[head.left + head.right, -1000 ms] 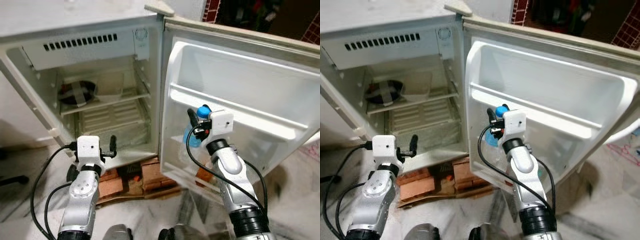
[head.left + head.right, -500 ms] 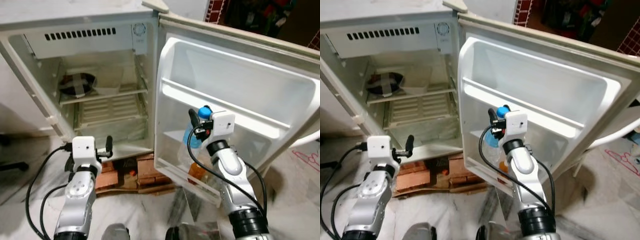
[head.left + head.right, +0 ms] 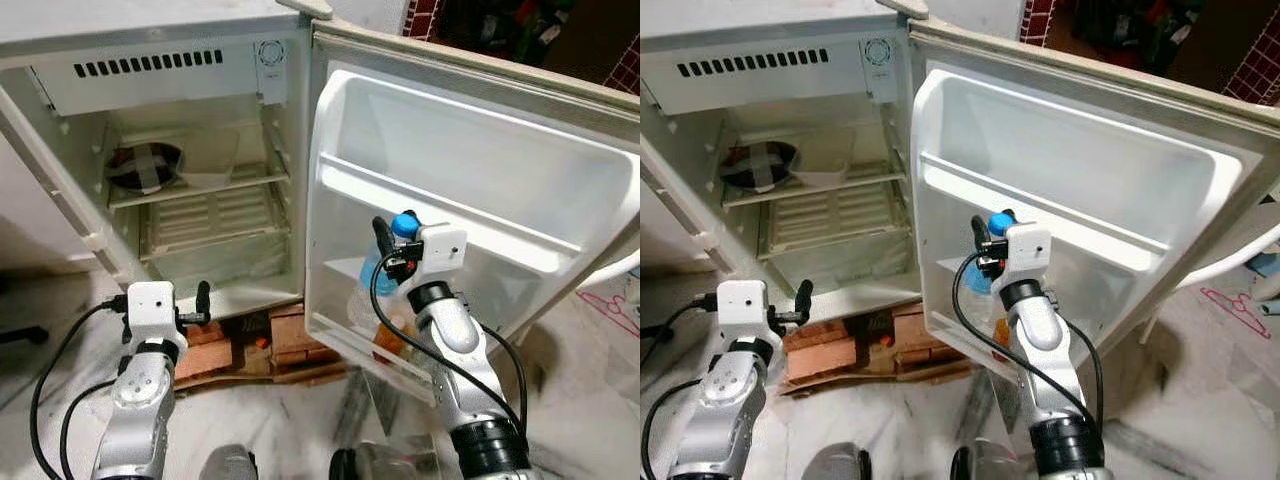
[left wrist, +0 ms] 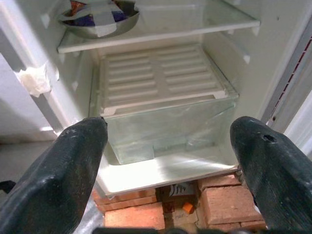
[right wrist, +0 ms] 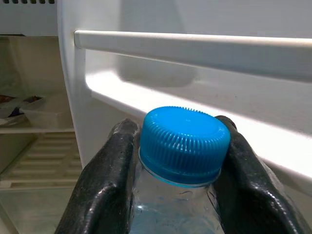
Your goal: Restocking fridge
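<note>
- Closed tight on the neck of the water bottle [image 5: 180, 161] are the two black fingers [image 5: 105, 185] of our right gripper [image 3: 392, 245]; they press the clear plastic from either side, just under the blue cap [image 5: 184, 142]
- we hold that bottle upright inside the open fridge door [image 3: 480, 190], below the white rail [image 3: 440, 215] of the door shelf and above the lowest door compartment; an orange item [image 3: 392, 338] sits low in that compartment, though we cannot tell what it is
- our left gripper [image 3: 202, 300] stands wide open with nothing between its fingers [image 4: 63, 175]; it hangs low in front of the fridge [image 3: 180, 150], near the bottom edge of the cabinet, and looks straight into it
- inside the cabinet we see a clear crisper drawer [image 4: 168, 126] under a ribbed white shelf [image 4: 158, 73]; on the shelf above rests a metal bowl [image 3: 143, 165] with white strips of tape across its top
- red bricks [image 4: 224, 204] lie under the fridge on the pale floor [image 3: 290, 420]; a piece of white tape [image 4: 35, 80] sticks to the cabinet's left edge
</note>
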Robot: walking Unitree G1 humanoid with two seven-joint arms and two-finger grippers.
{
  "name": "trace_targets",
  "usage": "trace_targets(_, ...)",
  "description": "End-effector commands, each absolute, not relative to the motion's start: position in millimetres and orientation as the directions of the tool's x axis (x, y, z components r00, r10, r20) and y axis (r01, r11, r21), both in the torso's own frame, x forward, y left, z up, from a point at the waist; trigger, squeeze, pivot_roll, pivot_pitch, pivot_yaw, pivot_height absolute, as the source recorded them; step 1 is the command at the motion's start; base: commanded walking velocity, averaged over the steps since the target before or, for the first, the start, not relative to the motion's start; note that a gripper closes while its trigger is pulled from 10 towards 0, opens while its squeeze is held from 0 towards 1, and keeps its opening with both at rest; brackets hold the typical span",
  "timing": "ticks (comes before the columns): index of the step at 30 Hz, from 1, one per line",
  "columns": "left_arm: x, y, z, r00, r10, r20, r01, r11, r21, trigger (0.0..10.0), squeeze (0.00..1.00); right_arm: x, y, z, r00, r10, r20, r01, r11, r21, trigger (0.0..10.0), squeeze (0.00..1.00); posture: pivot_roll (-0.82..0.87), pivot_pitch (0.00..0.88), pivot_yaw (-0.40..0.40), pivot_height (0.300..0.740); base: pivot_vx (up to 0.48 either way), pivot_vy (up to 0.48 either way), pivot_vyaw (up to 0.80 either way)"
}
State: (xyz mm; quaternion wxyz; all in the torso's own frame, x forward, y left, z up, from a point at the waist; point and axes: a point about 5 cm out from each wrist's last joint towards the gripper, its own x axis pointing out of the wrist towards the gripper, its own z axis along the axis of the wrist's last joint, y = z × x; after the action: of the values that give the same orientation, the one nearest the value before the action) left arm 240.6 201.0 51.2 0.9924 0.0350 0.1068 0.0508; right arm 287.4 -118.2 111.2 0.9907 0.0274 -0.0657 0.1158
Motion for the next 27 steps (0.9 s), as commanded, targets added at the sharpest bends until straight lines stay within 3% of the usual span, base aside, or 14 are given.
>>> trace_targets(1,239.9,203.4,53.8,0.972,0.113,-0.206,-0.098,0.992,0.082,10.0,0.00,286.6,-120.3,101.0,0.973,0.215,0.081,-0.220,0.974,0.061,10.0,0.00,0.06,0.116,-0.028,0.667,0.000,0.000,0.00)
trace_targets(11,240.4,205.3,55.6,0.972,0.122,-0.201,-0.106,0.990,0.090,10.0,0.00,290.2,-114.4,102.2,0.968,0.237,0.087,-0.242,0.969,0.055,10.0,0.00,0.07,0.117,-0.025,0.608,0.000,0.000,0.00)
trace_targets(27,237.8,206.1,60.6,0.978,0.094,-0.187,-0.079,0.993,0.084,10.0,0.00,292.1,-106.6,99.3,0.957,0.280,0.070,-0.284,0.958,0.048,10.0,0.00,0.08,0.137,-0.032,0.608,0.000,0.000,0.00)
